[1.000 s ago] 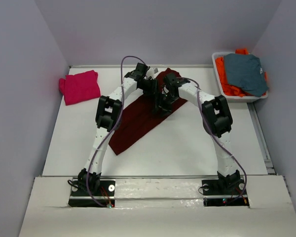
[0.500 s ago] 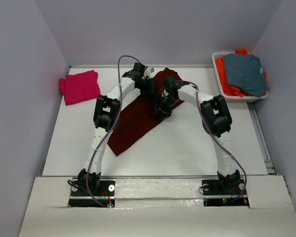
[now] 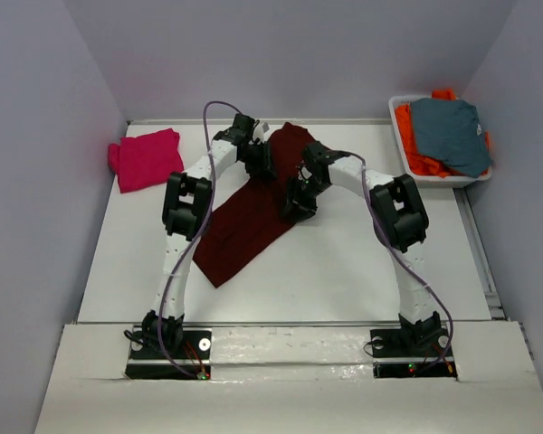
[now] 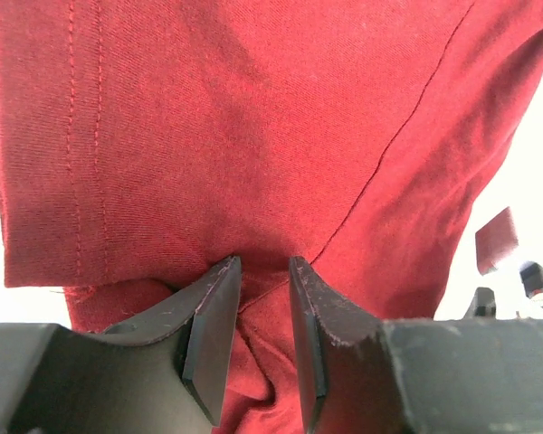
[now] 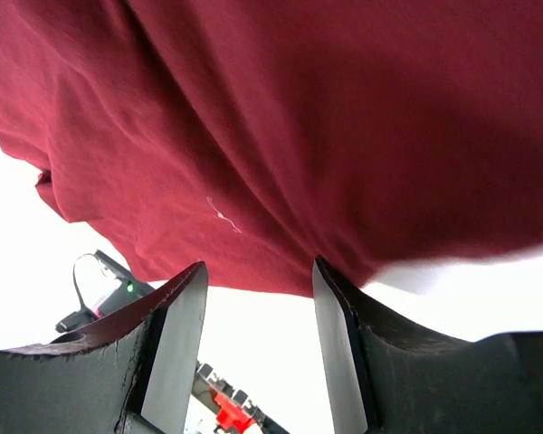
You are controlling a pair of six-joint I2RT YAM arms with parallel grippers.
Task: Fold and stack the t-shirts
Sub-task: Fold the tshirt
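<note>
My left gripper (image 4: 264, 271): jaws nearly together, pinching small fold of maroon t-shirt (image 4: 253, 136) beside stitched sleeve hem. My right gripper (image 5: 258, 271): jaws spread, nothing between them, shirt edge draped just past tips; touching or not, hard to tell. Maroon t-shirt lies diagonal across table (image 3: 344, 271) centre, middle under both grippers. Pink t-shirt (image 3: 149, 159) at far left. Grey-blue garment (image 3: 448, 134) atop orange garment (image 3: 416, 152) in white bin (image 3: 394, 107), far right.

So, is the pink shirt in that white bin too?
No, the pink shirt lies on the table at the left, while the bin stands at the right.
</note>
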